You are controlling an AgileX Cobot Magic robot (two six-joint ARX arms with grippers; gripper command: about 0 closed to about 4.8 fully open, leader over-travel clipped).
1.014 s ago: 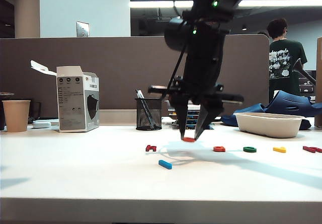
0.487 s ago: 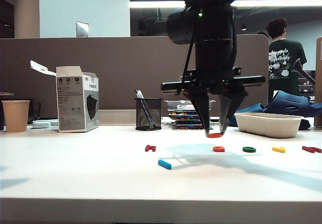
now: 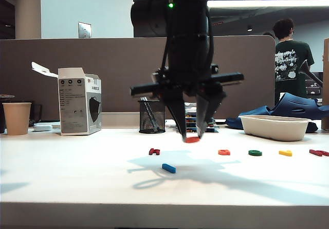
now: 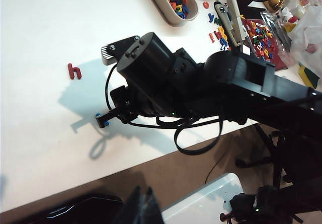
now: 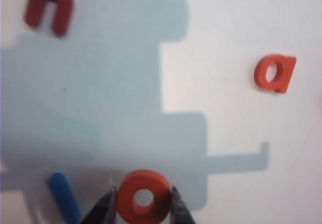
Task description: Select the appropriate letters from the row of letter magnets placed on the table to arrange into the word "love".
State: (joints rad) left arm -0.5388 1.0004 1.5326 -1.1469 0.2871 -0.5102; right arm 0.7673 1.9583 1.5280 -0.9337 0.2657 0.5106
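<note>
A long grey-brown fabric partition panel (image 3: 103, 69) runs behind the desk, with a pale blue wall (image 3: 87, 7) rising above it and a small metal switch plate (image 3: 84, 30) fixed there. Overhead, 1 bright fluorescent strip light (image 3: 267, 3) glows under a dark ceiling. At the far right a person in a dark green printed T-shirt (image 3: 289, 59) stands facing away

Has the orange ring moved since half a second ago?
Yes. The right tool carried the orange ring left, away from the white tray, toward the pen cup.
</note>
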